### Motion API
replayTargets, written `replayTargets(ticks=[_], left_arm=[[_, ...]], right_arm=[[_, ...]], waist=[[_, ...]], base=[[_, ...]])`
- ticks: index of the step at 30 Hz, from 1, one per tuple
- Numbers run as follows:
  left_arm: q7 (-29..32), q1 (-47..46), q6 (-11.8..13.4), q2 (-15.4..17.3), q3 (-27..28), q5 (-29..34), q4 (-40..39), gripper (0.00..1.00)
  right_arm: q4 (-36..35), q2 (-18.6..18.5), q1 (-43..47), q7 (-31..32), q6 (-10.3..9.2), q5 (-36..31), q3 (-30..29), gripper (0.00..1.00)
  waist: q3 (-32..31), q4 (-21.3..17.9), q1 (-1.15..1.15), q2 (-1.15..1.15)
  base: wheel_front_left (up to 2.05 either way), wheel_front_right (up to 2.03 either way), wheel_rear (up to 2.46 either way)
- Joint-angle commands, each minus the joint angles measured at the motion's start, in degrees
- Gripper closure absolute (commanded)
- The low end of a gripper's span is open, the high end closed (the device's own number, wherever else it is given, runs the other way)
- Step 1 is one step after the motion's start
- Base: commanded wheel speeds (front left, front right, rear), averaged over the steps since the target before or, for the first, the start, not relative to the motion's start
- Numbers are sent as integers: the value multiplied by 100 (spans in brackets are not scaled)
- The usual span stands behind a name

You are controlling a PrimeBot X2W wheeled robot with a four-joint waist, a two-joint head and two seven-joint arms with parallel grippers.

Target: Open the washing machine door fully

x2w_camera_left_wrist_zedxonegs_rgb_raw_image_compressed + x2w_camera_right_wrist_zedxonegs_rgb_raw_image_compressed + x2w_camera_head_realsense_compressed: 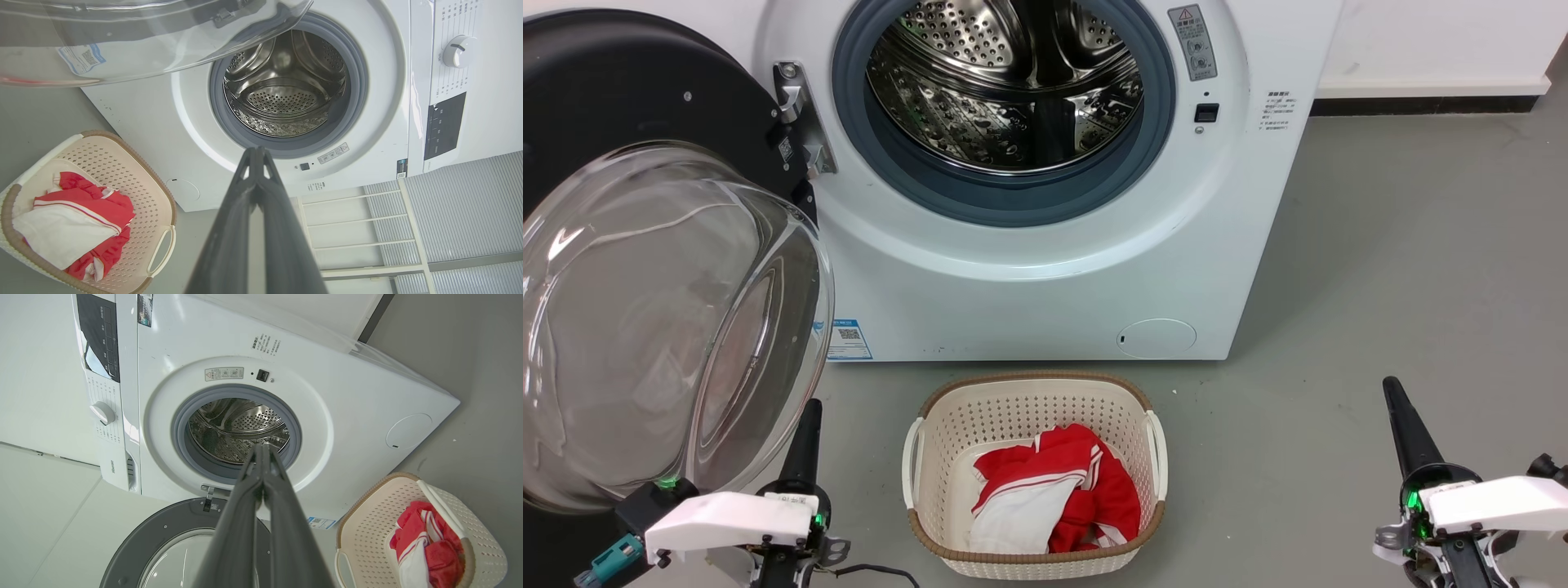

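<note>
Left pincer (pixel 256 152) and right pincer (pixel 261 449) both clenched empty, washing machine door (pixel 662 286) standing wide open.

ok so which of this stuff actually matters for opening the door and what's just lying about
Job:
door, swung open to the left
washing machine
left fingers, shut, close by the door's glass

Lying about:
basket, in front of the washing machine
red and white clothes, in the basket
right fingers, shut, well off to the right
</note>
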Motion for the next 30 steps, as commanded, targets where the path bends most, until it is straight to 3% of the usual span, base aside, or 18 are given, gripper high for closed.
replayTargets(ticks=[1, 30], left_arm=[[25, -147, -27, 5, 34, -110, -16, 100], [397, -223, -133, -31, 173, -1563, 147, 100]], right_arm=[[-10, -33, -125, 39, 0, 132, -18, 100], [237, -3, -281, 312, -1, 1576, -115, 100]], waist=[[-1, 0, 0, 0], [-30, 8, 0, 0]], base=[[0, 0, 0], [0, 0, 0]])
